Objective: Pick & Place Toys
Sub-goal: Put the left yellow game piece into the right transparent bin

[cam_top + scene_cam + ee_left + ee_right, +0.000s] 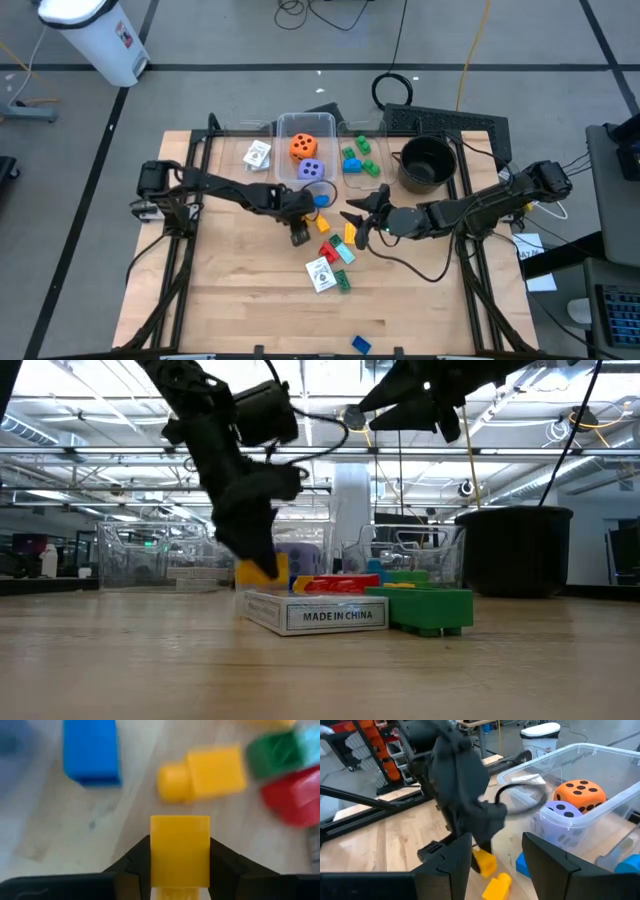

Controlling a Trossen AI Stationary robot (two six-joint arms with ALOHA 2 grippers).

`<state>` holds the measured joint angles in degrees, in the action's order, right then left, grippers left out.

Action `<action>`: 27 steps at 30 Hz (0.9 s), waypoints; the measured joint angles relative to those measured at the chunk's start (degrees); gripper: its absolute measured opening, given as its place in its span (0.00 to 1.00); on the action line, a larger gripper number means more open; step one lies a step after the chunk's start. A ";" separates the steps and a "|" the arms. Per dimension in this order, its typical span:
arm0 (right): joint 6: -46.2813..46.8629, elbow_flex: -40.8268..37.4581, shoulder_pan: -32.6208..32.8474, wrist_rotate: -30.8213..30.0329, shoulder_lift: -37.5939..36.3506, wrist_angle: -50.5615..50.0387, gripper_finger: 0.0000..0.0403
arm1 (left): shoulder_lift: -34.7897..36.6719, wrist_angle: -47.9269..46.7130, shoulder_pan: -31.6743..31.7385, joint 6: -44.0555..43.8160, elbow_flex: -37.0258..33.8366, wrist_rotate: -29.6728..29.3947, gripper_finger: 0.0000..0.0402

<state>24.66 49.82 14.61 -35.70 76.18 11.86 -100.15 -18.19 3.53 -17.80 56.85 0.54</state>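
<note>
The left gripper (299, 236), low over the middle of the table (220, 300), was clenched on a yellow brick (180, 851), the brick seated squarely between its dark fingers, while the right gripper (358, 228) hovered just beside the pile with its fingers parted and nothing between them. The rest of the toys lay close by: a second yellow brick (205, 775), a blue brick (91, 751), a red brick (295, 797) and a green brick (432, 609) crowded around a card box (321, 274), with an orange die (304, 147) and a purple die (311, 170) already in a clear bin (284, 125). The hold looked shallow, so the brick might have slipped or twisted out on the lift; with the two arms working so near each other, a swing toward the bins risked a knock between them or a scattering of the loose pieces. How deep the fingers sat on the brick could not be judged, the overhead view hid it beneath the gripper, and whether it had left the table was unclear. A stray blue piece (361, 345) lay near the table's front edge.
</note>
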 joint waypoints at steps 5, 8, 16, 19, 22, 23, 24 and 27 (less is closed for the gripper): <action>0.09 -0.02 0.00 0.00 -0.70 0.33 0.41 | 4.05 2.07 1.51 -0.64 1.81 3.17 0.33; 0.15 0.00 0.03 0.00 -2.19 0.74 0.41 | 7.83 2.15 2.27 -0.58 3.54 4.34 0.33; -0.12 0.02 0.09 -0.01 -9.03 2.09 0.41 | 19.51 4.84 2.89 1.16 10.26 3.78 0.33; 0.10 0.02 0.09 0.02 -10.24 3.55 0.41 | 22.11 10.84 2.70 0.66 12.16 4.03 0.36; -0.24 0.00 0.07 4.01 -10.11 8.55 0.41 | 22.88 19.65 1.80 -1.01 13.10 5.26 0.35; -0.52 -0.02 0.05 6.13 -9.68 10.96 0.41 | 22.87 22.65 1.48 -1.56 13.13 5.98 0.34; -0.91 0.01 -0.25 8.54 -9.13 14.19 0.41 | 22.82 25.38 1.23 -2.22 13.10 6.89 0.33; -2.51 0.02 -0.73 11.86 -7.43 20.74 0.42 | 22.20 33.05 0.32 -4.00 13.10 7.46 0.33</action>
<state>22.15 49.84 13.88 -23.83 68.75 32.59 -77.95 14.86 3.84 -21.80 69.95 8.00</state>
